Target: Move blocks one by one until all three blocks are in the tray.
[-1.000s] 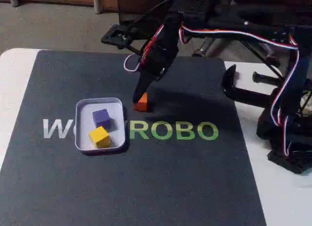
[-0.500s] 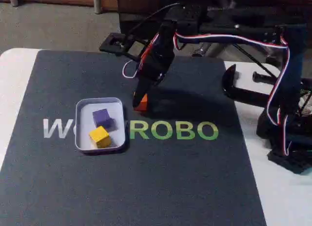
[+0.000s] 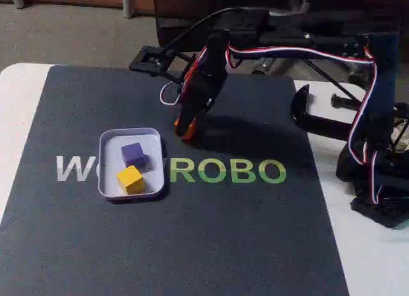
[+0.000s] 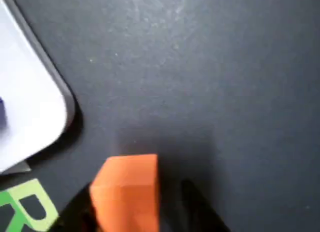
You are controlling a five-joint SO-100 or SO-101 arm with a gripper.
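The jaws point(image 3: 186, 128) are closing around the orange block point(image 3: 188, 128) by its flat sides, on the mat beside the tray point(image 3: 110, 181). It looks light, hard and easy to hold.

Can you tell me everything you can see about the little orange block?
The orange block is a small matte cube with flat faces and plain, unmarked sides. In the fixed view it sits between the gripper fingers, just right of the tray and outside it, still resting on the dark mat. In the wrist view the orange block fills the lower edge, with dark fingers at both sides and a shadow beneath it.
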